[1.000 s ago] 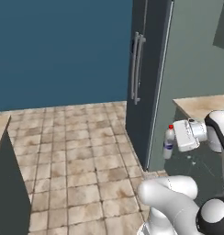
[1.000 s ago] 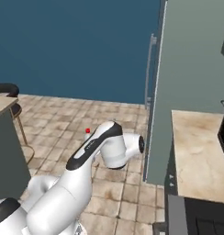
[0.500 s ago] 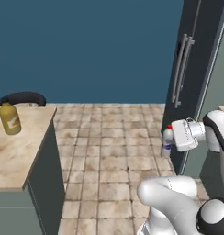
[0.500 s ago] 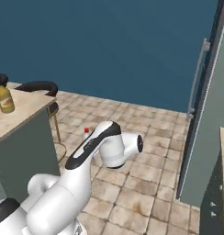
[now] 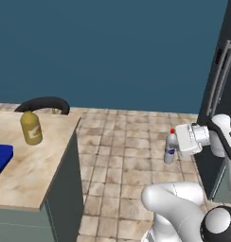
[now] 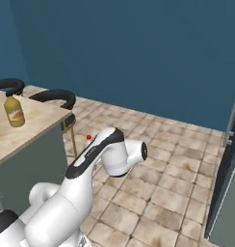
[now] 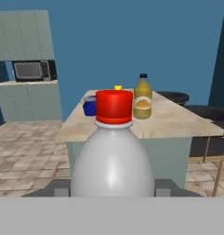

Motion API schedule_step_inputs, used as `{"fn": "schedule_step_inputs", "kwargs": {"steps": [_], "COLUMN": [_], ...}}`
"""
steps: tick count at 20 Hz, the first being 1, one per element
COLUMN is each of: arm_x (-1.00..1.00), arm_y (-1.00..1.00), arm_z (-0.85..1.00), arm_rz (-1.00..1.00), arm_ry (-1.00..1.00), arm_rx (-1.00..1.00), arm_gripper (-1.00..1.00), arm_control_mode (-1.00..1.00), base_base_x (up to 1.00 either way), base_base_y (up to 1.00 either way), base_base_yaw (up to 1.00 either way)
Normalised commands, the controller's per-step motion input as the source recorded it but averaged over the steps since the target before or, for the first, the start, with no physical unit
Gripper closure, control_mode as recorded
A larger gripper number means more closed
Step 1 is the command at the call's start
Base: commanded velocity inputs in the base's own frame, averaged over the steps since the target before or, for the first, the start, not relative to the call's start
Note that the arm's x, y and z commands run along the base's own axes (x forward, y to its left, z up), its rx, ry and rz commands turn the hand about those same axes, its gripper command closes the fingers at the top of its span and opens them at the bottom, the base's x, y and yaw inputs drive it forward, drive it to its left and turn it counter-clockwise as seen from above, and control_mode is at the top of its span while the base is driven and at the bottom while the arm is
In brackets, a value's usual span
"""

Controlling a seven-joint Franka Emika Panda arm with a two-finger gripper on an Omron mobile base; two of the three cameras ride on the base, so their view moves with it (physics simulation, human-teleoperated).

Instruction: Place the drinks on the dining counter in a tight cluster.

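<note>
Your arm rises from the base, bends at the elbow and reaches out level, so the hand points sideways over the tiled floor [image 5: 127, 156] with the gripper [image 5: 173, 145] carried at about counter height. It is clamped on the silver-white bottle [image 5: 170, 147], which stands upright in the grip with its red cap [image 7: 114, 106] on top; in the hand view the bottle's rounded shoulder sits right in front of the camera and the grey finger pads show on either side of the bottle at the bottom of the view. From the right base view, only the cap peeks out just behind the forearm. Straight ahead of the hand, well apart from it across open floor, stands the dining counter [image 7: 178, 120] with its beige marble-look top and grey-green base. On that top you can count one amber-yellow bottle [image 7: 142, 97] with a black cap, upright, just right of the held bottle's cap as the hand sees it. A blue object [image 7: 89, 106] lies on the counter to the left of the cap, and a small yellow bit shows just above the cap, too hidden to identify. That makes two bottles you can count: one held, one on the counter. Two dark stools [image 6: 56, 98] sit at the counter's far side, and a microwave [image 7: 31, 70] sits among cabinets far off to the hand's left.
</note>
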Motion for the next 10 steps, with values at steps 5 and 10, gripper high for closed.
{"fn": "schedule_step_inputs", "kwargs": {"steps": [5,10], "arm_x": [0.00,0.00], "arm_y": [0.00,0.00], "arm_z": [0.00,0.00], "arm_rz": [0.00,0.00], "arm_ry": [0.00,0.00], "arm_rx": [0.00,0.00], "arm_gripper": [1.00,1.00], "arm_control_mode": [1.00,1.00], "base_base_x": [0.69,0.70], "base_base_y": [0.00,-0.01], "base_base_yaw": [0.15,0.16]}}
